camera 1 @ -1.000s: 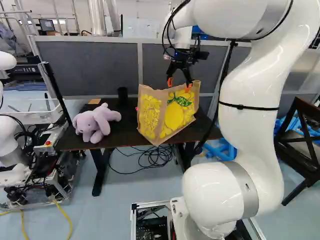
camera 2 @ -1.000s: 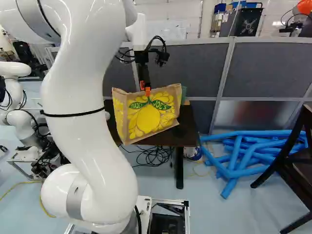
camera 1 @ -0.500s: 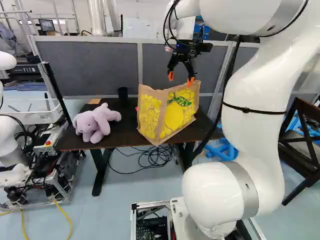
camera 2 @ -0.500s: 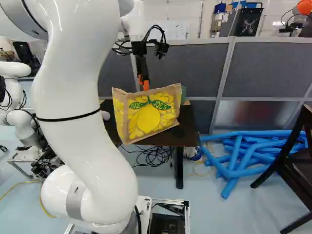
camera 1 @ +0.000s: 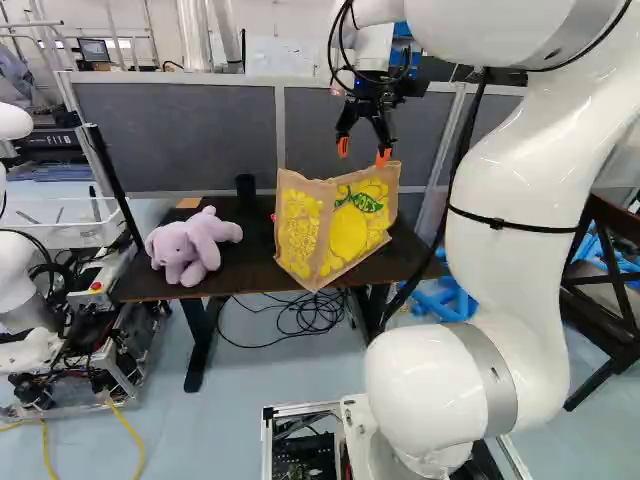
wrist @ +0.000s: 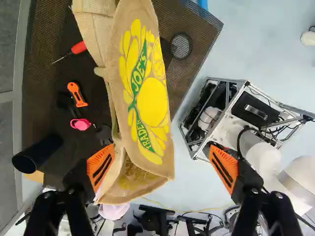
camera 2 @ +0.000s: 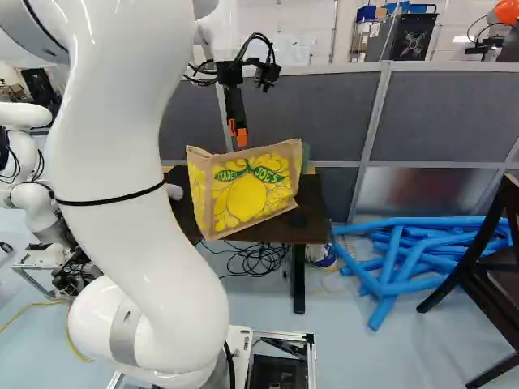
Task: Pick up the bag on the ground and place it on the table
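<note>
Gripper (camera 1: 363, 153), now raised higher, hangs with its 2 fingers spread above the bag (camera 1: 346, 238) on the right of the table (camera 1: 240, 272)

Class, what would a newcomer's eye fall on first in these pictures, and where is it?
Probably the glossy white robot arm, looming close in both base views. Next comes the lemon-print shopping bag, bright yellow on the dark table. Then perhaps the lilac plush toy near the bag, and the blue tubes heaped at the right of the right base view.

Below the jaws, a tilted bag (camera 2: 247, 190) rests on the counter (camera 2: 313, 198); blue tubes (camera 2: 405, 263) lie lower, rightward.
</note>
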`<state>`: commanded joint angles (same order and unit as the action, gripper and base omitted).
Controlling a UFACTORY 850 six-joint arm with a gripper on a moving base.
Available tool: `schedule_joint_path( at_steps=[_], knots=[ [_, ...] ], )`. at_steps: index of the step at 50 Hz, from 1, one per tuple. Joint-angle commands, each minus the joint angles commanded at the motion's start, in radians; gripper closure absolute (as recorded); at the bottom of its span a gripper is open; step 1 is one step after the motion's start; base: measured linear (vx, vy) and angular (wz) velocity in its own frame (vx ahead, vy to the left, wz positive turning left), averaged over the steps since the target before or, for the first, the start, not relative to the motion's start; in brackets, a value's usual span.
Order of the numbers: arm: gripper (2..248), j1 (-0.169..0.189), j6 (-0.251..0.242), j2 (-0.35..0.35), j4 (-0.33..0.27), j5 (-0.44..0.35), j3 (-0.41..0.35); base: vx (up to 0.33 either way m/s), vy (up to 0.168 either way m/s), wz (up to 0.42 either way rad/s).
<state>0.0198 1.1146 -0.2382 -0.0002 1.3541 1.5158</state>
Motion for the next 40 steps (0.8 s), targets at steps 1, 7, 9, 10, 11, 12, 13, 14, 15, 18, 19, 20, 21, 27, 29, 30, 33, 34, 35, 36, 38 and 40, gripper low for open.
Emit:
schedule_joint_path(
  at_steps=[1,7,9,10,11,12,13,14,15,18,19,20,21,27,29,30,33,34,35,36,38,40],
  knots=[
    [3,0.0,0.0,0.0,0.0,0.0,0.0,0.0,0.0,0.0],
    [3,0.0,0.0,0.0,0.0,0.0,0.0,-0.005,0.0,0.001],
    [3,0.0,0.0,0.0,0.0,0.0,0.0,-0.048,0.001,0.006],
    [3,0.0,0.0,0.0,0.0,0.0,0.0,-0.063,0.002,0.006],
    [3,0.0,0.0,0.0,0.0,0.0,0.0,-0.066,0.003,0.005],
    [3,0.0,0.0,0.0,0.0,0.0,0.0,-0.085,0.001,0.005],
    [3,0.0,0.0,0.0,0.0,0.0,0.0,-0.091,0.003,0.006],
    [3,0.0,0.0,0.0,0.0,0.0,0.0,-0.123,0.003,0.009],
    [3,0.0,0.0,0.0,0.0,0.0,0.0,-0.118,0.0,0.008],
    [3,0.0,0.0,0.0,0.0,0.0,0.0,-0.133,0.002,0.008],
    [3,0.0,0.0,0.0,0.0,0.0,0.0,-0.17,-0.001,0.005],
    [3,0.0,0.0,0.0,0.0,0.0,0.0,-0.156,-0.001,0.009],
    [3,0.0,0.0,0.0,0.0,0.0,0.0,-0.196,-0.003,0.003],
    [3,0.0,0.0,0.0,0.0,0.0,0.0,-0.196,0.001,0.012],
    [3,0.0,0.0,0.0,0.0,0.0,0.0,-0.202,0.001,0.009],
    [3,0.0,0.0,0.0,0.0,0.0,0.0,-0.207,0.001,0.01],
    [3,0.0,0.0,0.0,0.0,0.0,0.0,-0.225,0.0,0.006],
    [3,0.0,0.0,0.0,0.0,0.0,0.0,-0.216,0.001,0.011],
    [3,0.0,0.0,0.0,0.0,0.0,0.0,-0.217,0.003,0.013],
    [3,0.0,0.0,0.0,0.0,0.0,0.0,-0.251,0.004,0.011],
    [3,0.0,0.0,0.0,0.0,0.0,0.0,-0.221,0.006,0.006],
    [3,0.0,0.0,0.0,0.0,0.0,0.0,-0.214,-0.003,0.02]
  ],
)
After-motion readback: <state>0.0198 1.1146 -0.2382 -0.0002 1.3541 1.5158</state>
